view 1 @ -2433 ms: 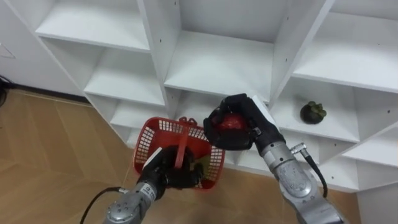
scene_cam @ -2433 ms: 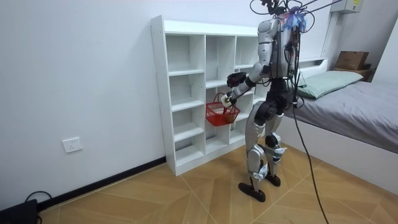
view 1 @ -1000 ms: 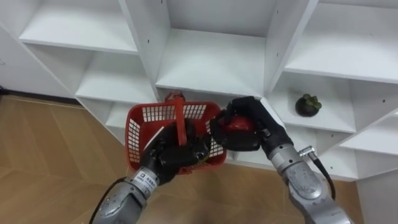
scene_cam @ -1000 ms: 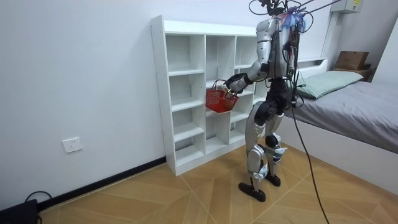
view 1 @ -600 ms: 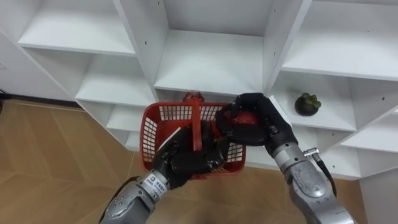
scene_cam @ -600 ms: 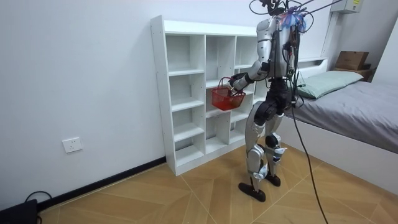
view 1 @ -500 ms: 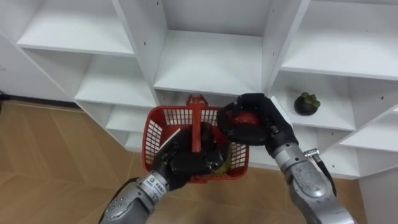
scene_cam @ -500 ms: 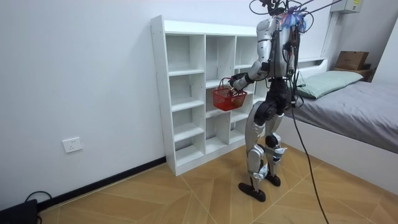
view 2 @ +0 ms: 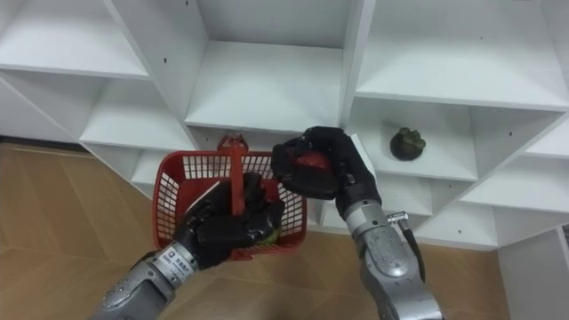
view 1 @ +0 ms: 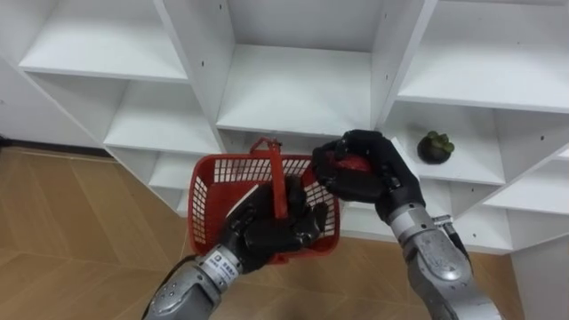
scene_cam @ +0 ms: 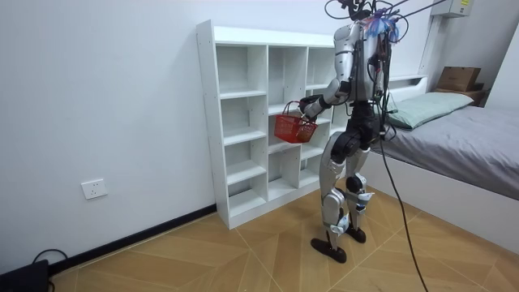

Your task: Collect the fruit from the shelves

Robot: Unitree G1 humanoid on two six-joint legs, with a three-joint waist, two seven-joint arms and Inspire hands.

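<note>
A: What has changed over the last 2 seconds or so?
B: The left hand (view 1: 267, 233) has lifted the red basket (view 1: 212, 191). In the room view it now hangs higher against the white closet (scene_cam: 208, 122) than before, up at the level of the right hand (view 1: 387, 182).

A: How is the left hand holding it?
B: Its fingers are curled round the lower part of the basket's upright handle (view 1: 276, 178), in front of the near wall of the mesh.

A: And the right hand?
B: It is clenched round 1 red fruit (view 1: 354, 164). The fruit is in the hand, not in the basket. The hand sits at the basket's right rim, but I cannot tell whether it touches the rim.

A: Any other fruit?
B: Yes, 1 dark round fruit with a green cap (view 1: 435, 147) lies on a closet shelf, in the compartment just right of the right hand and well apart from the basket.

A: Where does the robot stand?
B: Upright on the wooden floor (scene_cam: 243, 251), close to the closet and facing it, with both arms raised toward the shelves. A bed (scene_cam: 470, 146) lies behind it at the room view's right.
</note>
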